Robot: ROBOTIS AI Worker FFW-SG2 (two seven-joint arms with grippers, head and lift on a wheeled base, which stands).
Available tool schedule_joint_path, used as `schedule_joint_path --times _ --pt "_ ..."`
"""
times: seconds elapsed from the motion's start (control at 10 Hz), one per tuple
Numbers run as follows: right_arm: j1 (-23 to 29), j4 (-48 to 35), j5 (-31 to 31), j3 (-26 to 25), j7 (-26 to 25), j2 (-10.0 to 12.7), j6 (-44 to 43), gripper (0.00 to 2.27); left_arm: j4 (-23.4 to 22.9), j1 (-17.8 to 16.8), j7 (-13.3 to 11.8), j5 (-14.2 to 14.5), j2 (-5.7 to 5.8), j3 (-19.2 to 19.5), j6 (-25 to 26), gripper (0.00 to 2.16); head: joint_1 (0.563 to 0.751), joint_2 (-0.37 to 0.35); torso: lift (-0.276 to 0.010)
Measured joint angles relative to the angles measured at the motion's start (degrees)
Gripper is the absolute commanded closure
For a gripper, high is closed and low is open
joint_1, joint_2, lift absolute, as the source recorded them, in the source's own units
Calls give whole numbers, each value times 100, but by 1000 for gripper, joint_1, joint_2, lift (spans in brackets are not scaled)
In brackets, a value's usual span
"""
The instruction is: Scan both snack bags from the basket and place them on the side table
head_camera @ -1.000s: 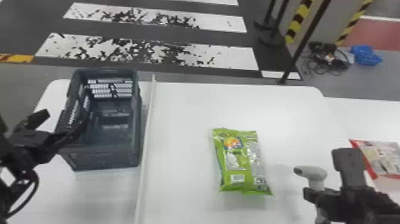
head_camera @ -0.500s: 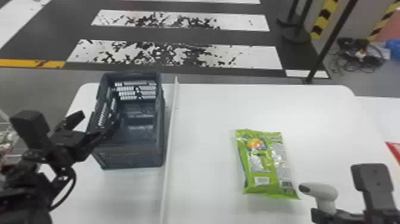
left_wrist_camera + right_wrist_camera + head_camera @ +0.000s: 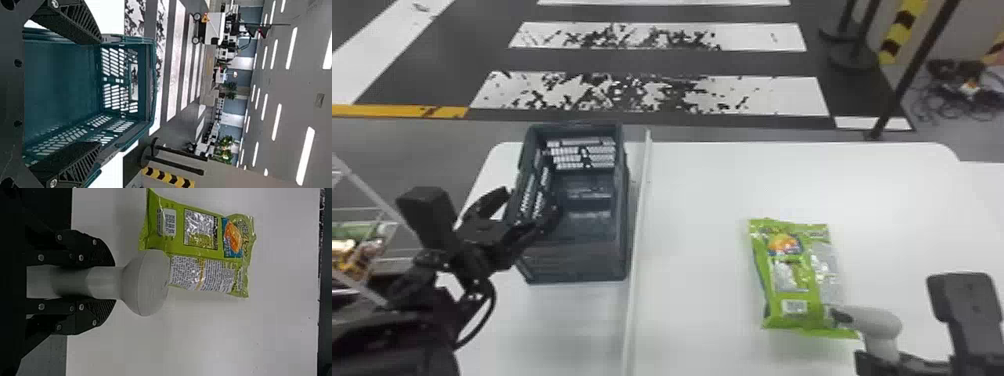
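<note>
My left gripper (image 3: 524, 207) is at the left side of the dark basket (image 3: 572, 262), its fingers apart at the side wall. In the left wrist view the left gripper (image 3: 98, 94) stands open over the basket (image 3: 62, 78), and no bag lies in the part seen. A green snack bag (image 3: 794, 280) lies on the white table. My right gripper (image 3: 877, 357) is at the lower right, beside the bag's near end. In the right wrist view the right gripper (image 3: 105, 282) is shut on the white scanner's handle, and the scanner head (image 3: 147, 282) overlaps the edge of the snack bag (image 3: 199, 231).
A raised white strip (image 3: 638, 240) runs along the table (image 3: 712, 200) between basket and bag. At the far left is a wire rack (image 3: 367, 250) with packages. A dark post (image 3: 907, 75) stands behind the table.
The head view has turned leftward, so the scene sits farther right. In it, my right gripper with the scanner now stands nearer the bag. The red-edged packet at the right has left the view.
</note>
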Motion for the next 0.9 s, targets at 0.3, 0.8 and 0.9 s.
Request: schedule_joint_path --times 0.3,0.8,0.9 --pt "-220 332 26 80 -9 0 -16 2246 1 3 0 -2 3 1 0 80 695 65 -75" --pt "-328 578 27 157 -18 1 -96 2246 22 18 0 -2 4 9 0 80 695 75 -75" --pt "-338 578 27 167 -20 1 -103 2246 18 20 0 -2 4 10 0 80 695 75 -75"
